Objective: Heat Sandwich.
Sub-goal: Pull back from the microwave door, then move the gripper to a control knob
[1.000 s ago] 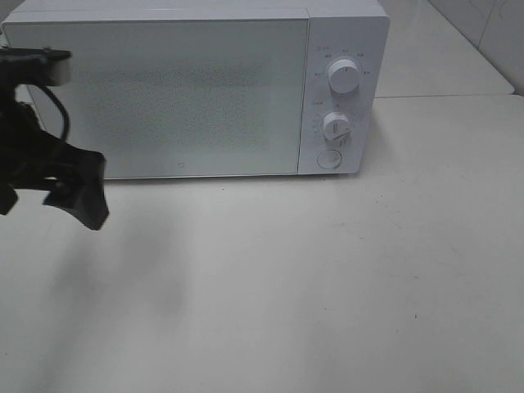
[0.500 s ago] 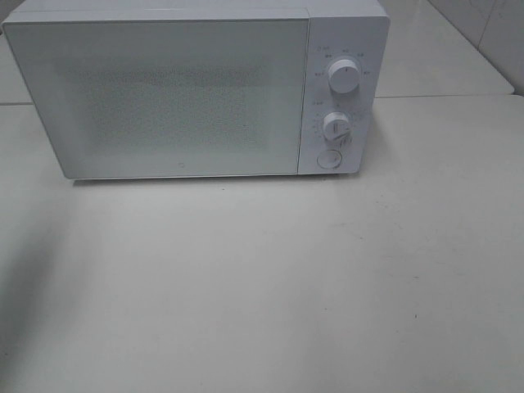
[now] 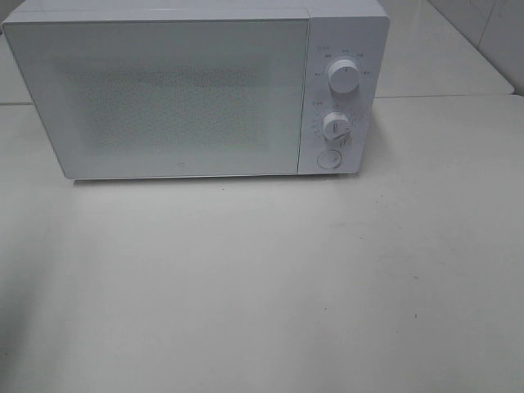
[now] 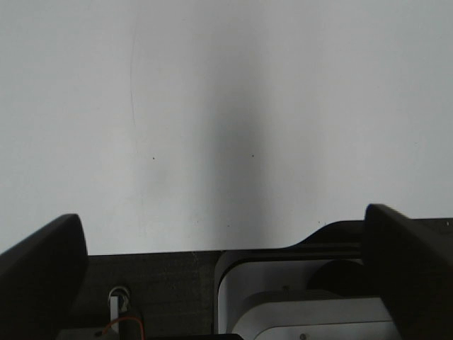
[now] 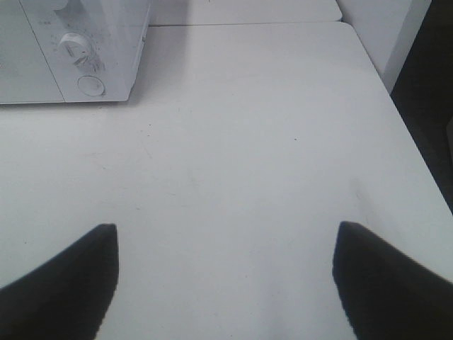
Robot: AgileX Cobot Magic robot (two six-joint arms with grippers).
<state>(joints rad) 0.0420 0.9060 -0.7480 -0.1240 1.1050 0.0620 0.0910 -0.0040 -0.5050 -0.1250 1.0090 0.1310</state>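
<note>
White microwave [image 3: 180,90] is sitting shut on the tabletop [image 3: 262,286]; I cannot tell where the sandwich is. My left hand [image 4: 223,234] and right hand [image 5: 226,234] are both hovering open, gripping nothing.

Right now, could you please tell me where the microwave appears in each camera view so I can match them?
Exterior high: the microwave fills the upper left and centre, door shut.
Left wrist: not in it; only bare table beyond the open left gripper.
Right wrist: only its control-panel corner, far beyond the right gripper.
Shared landmark: the round button under the lower dial, in exterior high and right wrist.
</note>
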